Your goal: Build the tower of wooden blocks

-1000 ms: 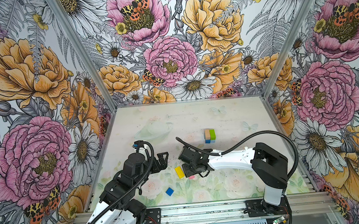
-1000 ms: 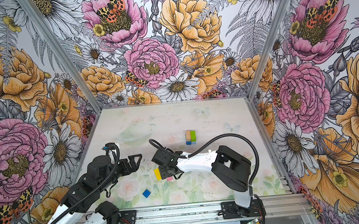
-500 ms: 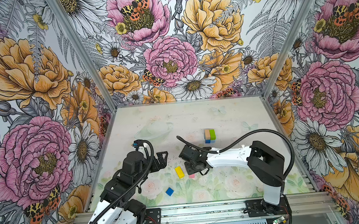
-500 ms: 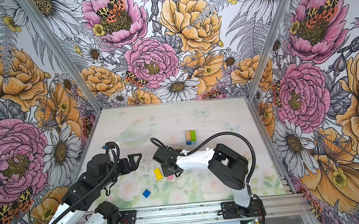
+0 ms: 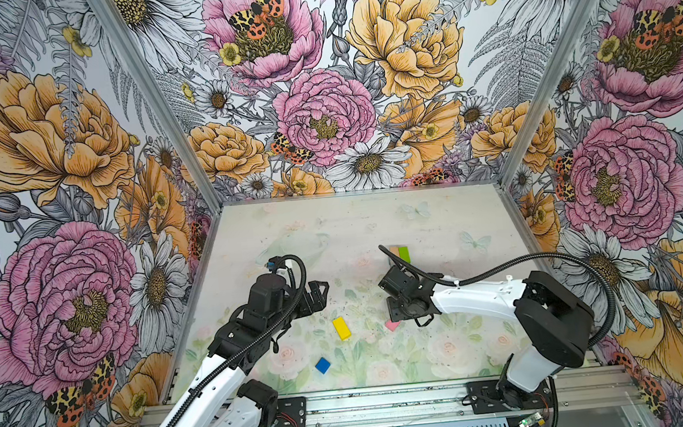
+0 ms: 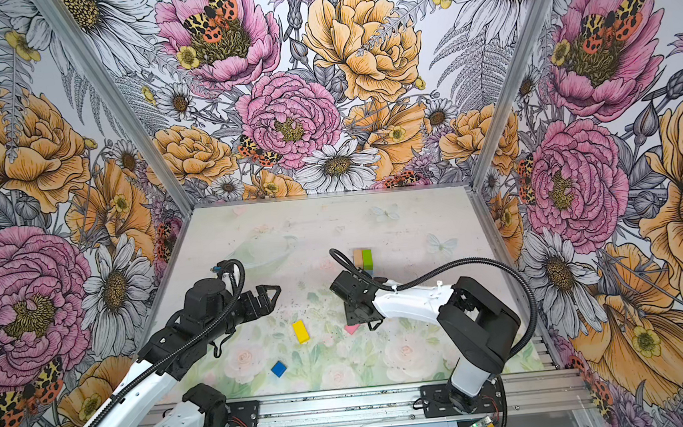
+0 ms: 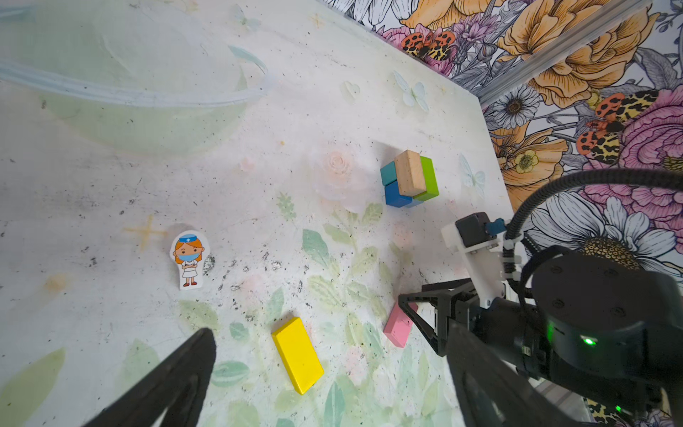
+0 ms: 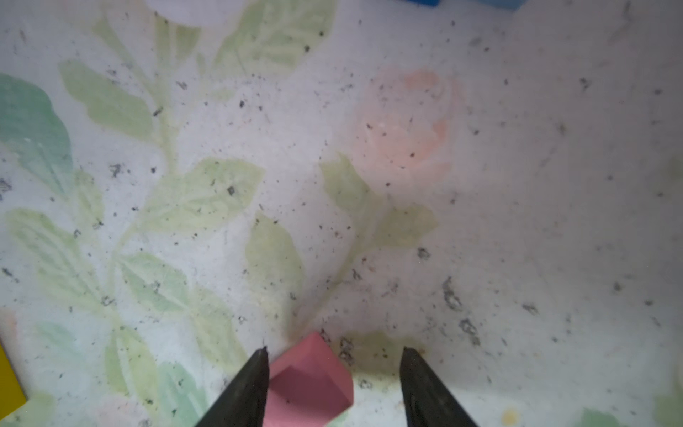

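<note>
**Right arm at the pick of the pink brick.** We show the right gripper (image 8: 334,349) low over the pink brick (image 8: 310,377), jaws parted and astride it but not clamped; one finger (image 8: 251,380) lies against the brick and the other stands clear; the brick rests on the floral mat (image 8: 517,185), askew to the line of the jaws. We judge that a closure from here would bear on a corner rather than on flat faces; the brick may then twist, tip up or slip out towards the yellow brick (image 7: 297,355).

The started tower (image 5: 400,253) stands just behind the right wrist, with a tan brick (image 7: 409,173) and a green brick (image 7: 428,178) laid over a teal cube (image 7: 388,173) and a dark blue cube (image 7: 396,196); we expect that the looping cable (image 5: 389,256) or a careless lift could brush it and shift the upper bricks.

The left gripper (image 5: 320,294) hangs spread wide and empty near the yellow brick; if both arms make for the middle, they may meet. The loose blue cube (image 5: 322,365) and the nurse figure (image 7: 189,259) lie well apart from the pick.
</note>
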`<action>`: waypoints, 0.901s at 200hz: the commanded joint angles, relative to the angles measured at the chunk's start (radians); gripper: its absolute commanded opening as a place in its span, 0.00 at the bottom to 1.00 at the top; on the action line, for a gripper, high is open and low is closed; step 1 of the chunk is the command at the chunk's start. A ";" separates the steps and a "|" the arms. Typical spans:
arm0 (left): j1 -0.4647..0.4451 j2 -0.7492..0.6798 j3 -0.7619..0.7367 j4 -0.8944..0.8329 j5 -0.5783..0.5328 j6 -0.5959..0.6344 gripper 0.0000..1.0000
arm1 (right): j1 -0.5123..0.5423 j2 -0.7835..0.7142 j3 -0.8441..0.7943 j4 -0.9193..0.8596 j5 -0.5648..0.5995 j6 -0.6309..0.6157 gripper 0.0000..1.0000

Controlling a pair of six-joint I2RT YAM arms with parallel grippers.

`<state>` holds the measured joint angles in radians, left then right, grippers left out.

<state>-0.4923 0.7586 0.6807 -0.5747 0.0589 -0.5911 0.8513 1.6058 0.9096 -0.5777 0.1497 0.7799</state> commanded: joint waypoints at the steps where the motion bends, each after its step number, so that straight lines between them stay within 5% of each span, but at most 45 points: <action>1: 0.004 0.051 0.053 0.070 0.076 0.033 0.99 | -0.007 -0.071 -0.025 0.002 0.021 -0.008 0.61; 62: -0.091 0.314 0.282 0.062 0.247 0.174 0.99 | -0.031 -0.215 -0.057 0.002 0.003 -0.064 0.65; 126: -0.291 0.627 0.531 0.031 0.094 0.210 0.99 | -0.087 -0.317 -0.135 0.000 -0.049 -0.130 0.65; 180: -0.321 0.621 0.485 0.153 0.052 0.163 0.99 | -0.094 -0.436 -0.166 -0.064 -0.061 -0.136 0.66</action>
<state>-0.8093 1.4174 1.1904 -0.5076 0.1654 -0.4160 0.7578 1.2098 0.7414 -0.6083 0.0845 0.6598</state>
